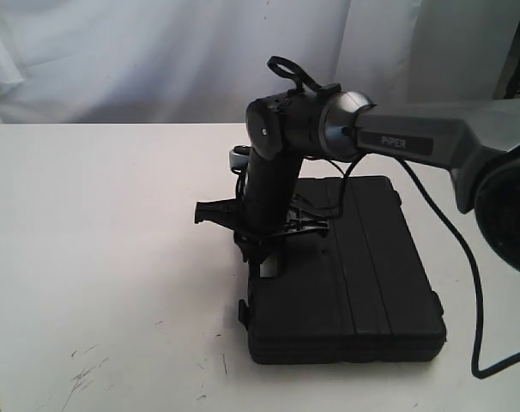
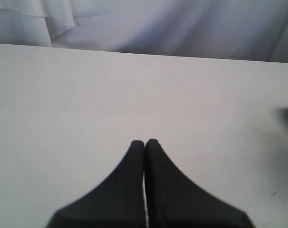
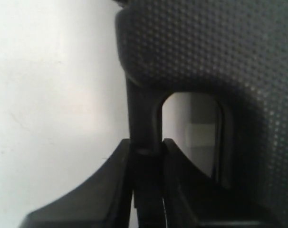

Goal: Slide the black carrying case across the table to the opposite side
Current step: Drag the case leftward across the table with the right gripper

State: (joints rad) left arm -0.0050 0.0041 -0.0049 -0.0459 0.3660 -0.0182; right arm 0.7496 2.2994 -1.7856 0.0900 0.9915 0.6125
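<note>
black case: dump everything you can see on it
The case is flat, rectangular, matte black, seemingly stippled hard plastic, with lengthwise lid ribs and small edge latches. It lies closed, lid up, on the table, right of centre in the exterior view. The right gripper is clamped on the bar of its cut-out handle.

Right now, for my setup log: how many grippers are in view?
2. The right gripper clamps the handle of the case; the left gripper is shut above the table.
</note>
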